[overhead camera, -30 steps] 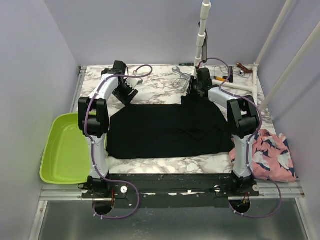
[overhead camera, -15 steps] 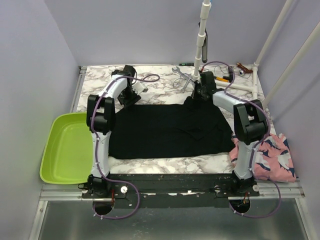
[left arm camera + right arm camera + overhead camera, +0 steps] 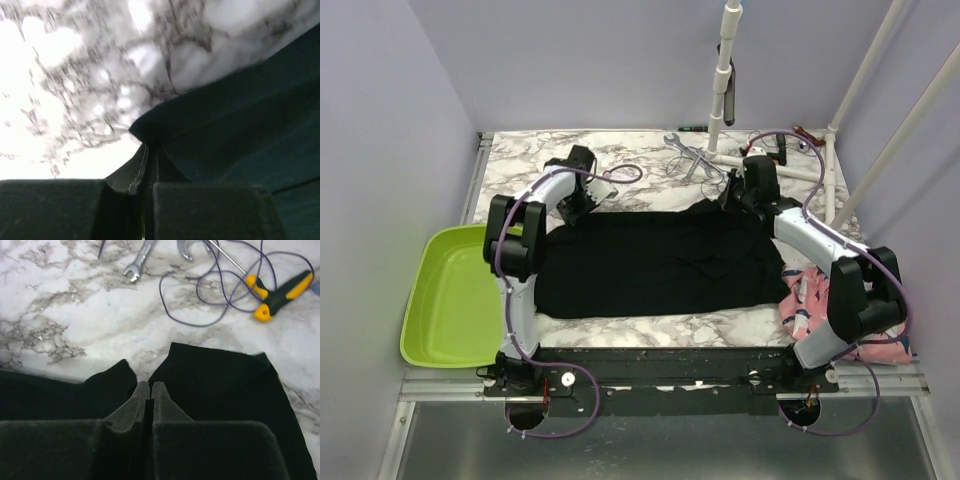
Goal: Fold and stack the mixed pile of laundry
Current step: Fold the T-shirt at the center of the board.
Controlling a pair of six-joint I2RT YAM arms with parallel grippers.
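My left gripper [image 3: 150, 152] and right gripper [image 3: 151, 392] clench the black garment's [image 3: 655, 262] far edge. No fold made yet; pink garment [image 3: 882, 335] untouched.

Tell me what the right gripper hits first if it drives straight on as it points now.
The black garment pinched in the right gripper, then probably the marble table just beyond; the purple cable lies farther on, depth unclear.

Lime green plastic basin [image 3: 453, 300] beside left edge of white-grey marble-pattern tabletop [image 3: 520, 165]. Silver open-ended metal wrench [image 3: 140, 261] flat on far part of tabletop. Yellow-and-black-handled hand tool [image 3: 280, 294] to its right, not touching. White upright plastic pipe post [image 3: 723, 75] at far edge. Lilac walls [image 3: 390, 120] around.
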